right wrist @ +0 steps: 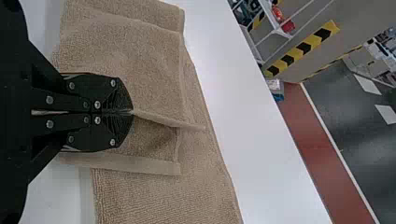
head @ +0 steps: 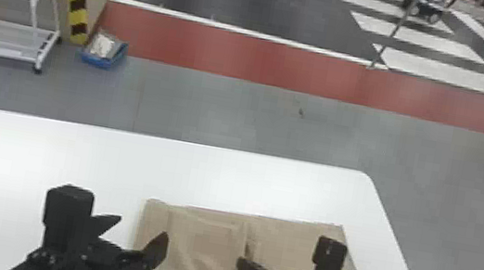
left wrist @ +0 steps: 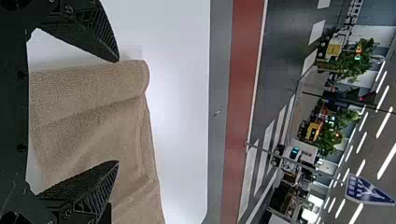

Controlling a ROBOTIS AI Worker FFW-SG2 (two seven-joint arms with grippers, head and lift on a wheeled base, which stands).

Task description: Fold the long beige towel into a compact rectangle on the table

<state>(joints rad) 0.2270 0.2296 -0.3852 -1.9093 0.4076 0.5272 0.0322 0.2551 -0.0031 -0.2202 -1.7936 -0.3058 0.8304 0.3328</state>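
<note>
The beige towel [head: 207, 253] lies on the white table [head: 64, 149], its left part folded over in layers and its right part stretching flat to the right. My left gripper [head: 141, 228] is at the towel's left end, fingers wide apart. In the left wrist view the towel [left wrist: 93, 112] shows between and beyond the fingers of my left gripper [left wrist: 116, 112], whose tips hold nothing. Over the folded part's right edge is my right gripper [head: 244, 262]. In the right wrist view my right gripper [right wrist: 130, 112] is shut on a pinched ridge of the towel's upper layer [right wrist: 168, 121].
The table's far edge [head: 160, 138] and slanting right edge [head: 396, 247] bound the work area. Beyond it on the floor are a white cart [head: 1, 23] and a blue bin [head: 101, 58] at the left.
</note>
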